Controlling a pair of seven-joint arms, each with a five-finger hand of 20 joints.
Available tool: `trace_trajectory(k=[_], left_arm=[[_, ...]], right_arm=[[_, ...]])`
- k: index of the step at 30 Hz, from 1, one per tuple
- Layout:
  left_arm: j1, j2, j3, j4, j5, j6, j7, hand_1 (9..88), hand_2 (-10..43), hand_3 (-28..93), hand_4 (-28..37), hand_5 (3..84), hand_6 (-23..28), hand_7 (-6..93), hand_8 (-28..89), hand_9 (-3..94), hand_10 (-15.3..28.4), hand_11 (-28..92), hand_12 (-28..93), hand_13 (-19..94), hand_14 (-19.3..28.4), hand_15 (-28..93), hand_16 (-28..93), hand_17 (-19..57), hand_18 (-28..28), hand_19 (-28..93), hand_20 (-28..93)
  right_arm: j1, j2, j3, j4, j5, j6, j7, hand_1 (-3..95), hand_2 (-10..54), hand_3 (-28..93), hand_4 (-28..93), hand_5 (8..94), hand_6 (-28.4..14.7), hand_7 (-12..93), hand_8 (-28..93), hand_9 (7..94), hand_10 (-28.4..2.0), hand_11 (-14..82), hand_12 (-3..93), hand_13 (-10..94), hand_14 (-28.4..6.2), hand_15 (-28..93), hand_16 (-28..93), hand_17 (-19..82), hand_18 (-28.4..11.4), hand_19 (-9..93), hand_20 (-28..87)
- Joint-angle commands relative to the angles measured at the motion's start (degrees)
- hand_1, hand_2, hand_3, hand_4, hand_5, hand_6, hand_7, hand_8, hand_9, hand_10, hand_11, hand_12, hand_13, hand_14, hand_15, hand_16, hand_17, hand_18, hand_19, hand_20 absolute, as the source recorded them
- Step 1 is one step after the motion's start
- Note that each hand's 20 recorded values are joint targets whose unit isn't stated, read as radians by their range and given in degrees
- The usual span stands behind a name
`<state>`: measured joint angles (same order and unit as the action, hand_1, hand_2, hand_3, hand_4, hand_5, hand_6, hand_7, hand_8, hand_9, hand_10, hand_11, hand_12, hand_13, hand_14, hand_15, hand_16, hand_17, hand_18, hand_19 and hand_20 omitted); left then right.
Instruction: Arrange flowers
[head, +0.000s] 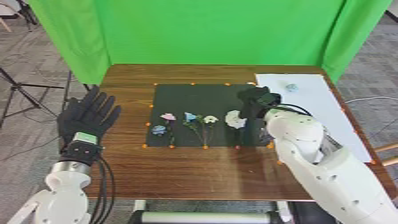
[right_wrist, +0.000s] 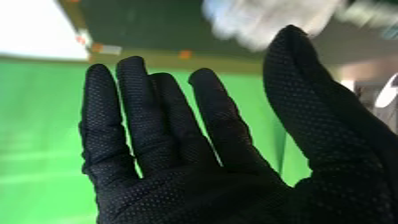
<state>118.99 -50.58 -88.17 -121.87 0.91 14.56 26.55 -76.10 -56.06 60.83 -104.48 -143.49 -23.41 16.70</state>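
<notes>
- The right hand (right_wrist: 195, 195) is hovering, fingers straight and apart.
- The white flower (head: 235, 119) is lying on the dark mat (head: 182, 100), looking light, soft, crushable, probably needing a gentle stem pinch.

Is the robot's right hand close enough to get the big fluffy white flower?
Probably yes. The right hand is open and near the fluffy white flower on the dark mat, and nothing seems to be in between.
</notes>
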Motion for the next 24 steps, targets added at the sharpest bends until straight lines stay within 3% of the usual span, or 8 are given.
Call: trace_trajectory(k=[1,11,12,13,14,19,21,24], left_arm=[[-2.2,-0.96,0.82,1.43,2.30,-2.43,-3.26,28.9,17.5,73,-28.3,41.9,5.7,22.5,-12,41.3,13.4,26,13,29,15.3,47,-7,-4.2,15.6,42,12],[-3.3,-1.92,1.45,0.88,4.66,-4.03,-6.29,28.6,16.9,72,-28.3,42.3,6.0,21.7,-12,40.2,13.3,26,13,28,15.3,47,-7,-4.5,15.6,42,12],[-3.4,-3.98,0.57,0.93,6.22,-4.19,-8.44,28.5,16.9,72,-28.3,42.4,6.1,21.6,-12,40.1,13.4,26,13,28,15.3,47,-7,-4.5,15.6,42,12],[-3.8,-0.02,2.84,0.86,3.10,-3.32,-4.47,28.5,16.9,72,-28.3,42.4,6.1,21.5,-11,40.1,13.4,25,13,28,15.3,47,-7,-4.5,15.6,42,12],[-4.2,0.59,3.42,1.01,2.55,-2.37,-4.13,28.5,16.9,72,-28.3,42.4,6.1,21.4,-11,40.0,13.5,25,13,28,15.3,47,-7,-4.6,15.6,42,12],[-4.7,-0.50,3.45,1.37,3.86,-2.90,-5.39,28.5,16.5,73,-28.3,40.0,5.7,20.7,-11,39.0,13.3,25,13,28,15.5,47,-6,-4.6,15.7,42,12],[-4.9,0.06,4.05,1.30,2.98,-2.60,-4.37,28.5,16.5,73,-28.3,39.9,5.7,20.9,-11,38.9,13.3,25,13,28,15.5,47,-6,-4.6,15.7,42,12],[-5.6,0.81,5.85,0.41,0.25,1.52,-0.33,28.7,16.6,72,-28.3,40.8,5.9,21.3,-11,39.7,13.4,26,14,29,15.7,47,-6,-4.6,15.7,42,12]], right_arm=[[0.4,1.5,6.6,2.3,4.4,11.9,6.5,26.5,0.5,82,-28,34.2,-8.3,20,-11,35.8,-19.6,12.8,16.4,29,-17.1,35,9,17,-19.4,61,18],[12.7,2.4,4.7,21.2,13.2,15.1,11.7,23.8,7.4,80,-27,31.8,-8.6,16,-11,27.1,-18.8,8.0,12.5,19,-16.8,24,5,16,-18.7,48,11],[13.4,2.7,4.1,22.4,12.7,14.4,11.4,24.0,7.5,80,-27,31.6,-8.6,16,-11,26.4,-18.6,8.7,11.4,18,-16.6,25,4,15,-18.6,48,10],[14.4,2.7,3.9,23.5,12.4,12.1,10.9,24.6,7.5,81,-27,31.4,-8.7,16,-11,25.8,-18.4,9.7,9.5,18,-16.3,25,1,15,-18.4,48,9],[15.1,2.7,3.6,24.7,12.4,10.3,10.4,24.9,7.4,81,-27,31.1,-8.6,15,-11,25.4,-17.9,9.7,9.2,17,-16.0,25,0,15,-18.3,47,9],[17.1,2.4,2.7,29.8,14.4,6.8,8.5,25.8,7.1,81,-27,29.8,-8.3,15,-11,23.8,-16.6,9.2,8.6,17,-15.2,24,0,15,-16.5,46,8],[17.1,2.4,2.4,31.0,13.4,4.9,6.5,27.5,6.5,82,-28,29.5,-8.2,15,-11,23.4,-15.7,10.1,8.5,17,-14.6,25,-1,15,-15.5,45,8],[17.4,2.4,1.1,33.6,13.4,5.9,1.3,30.5,5.4,83,-28,31.1,-8.2,17,-12,25.3,-15.1,12.2,8.0,18,-13.7,27,-1,16,-13.6,44,8]])
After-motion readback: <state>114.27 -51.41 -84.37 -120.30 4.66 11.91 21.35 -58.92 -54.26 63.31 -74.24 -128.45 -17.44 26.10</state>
